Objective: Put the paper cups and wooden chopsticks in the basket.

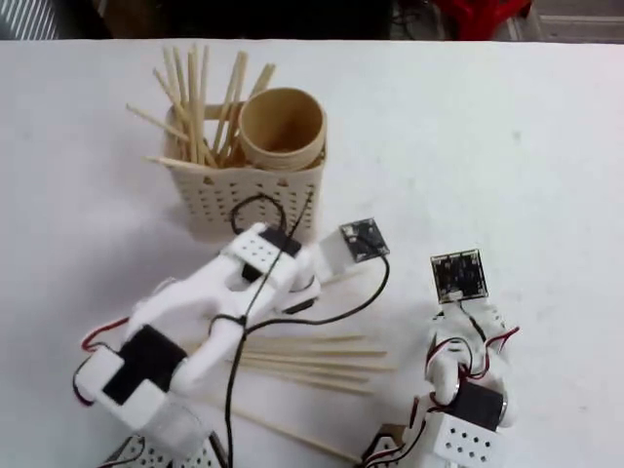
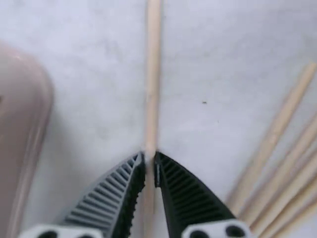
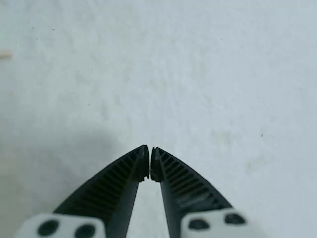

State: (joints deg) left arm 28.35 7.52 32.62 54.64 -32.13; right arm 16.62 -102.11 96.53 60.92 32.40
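A perforated beige basket [image 1: 244, 200] at the back left holds a paper cup [image 1: 281, 127] and several upright wooden chopsticks [image 1: 200, 97]. More loose chopsticks [image 1: 312, 361] lie fanned on the white table in front of it. My left arm [image 1: 253, 268] is stretched out between that pile and the basket. Its gripper [image 2: 149, 161] is shut on a single chopstick [image 2: 152, 74] that lies along the table, with the basket wall [image 2: 20, 129] close on one side. My right gripper [image 3: 149, 161] is shut with nothing in it, low over bare table, on the arm [image 1: 463, 341] at the front right.
The other loose chopsticks [image 2: 277, 168] lie just to one side of the held one. A chopstick tip [image 3: 4, 55] shows at the edge of the right wrist view. The white table [image 1: 487, 146] stretches bare to the right of the basket.
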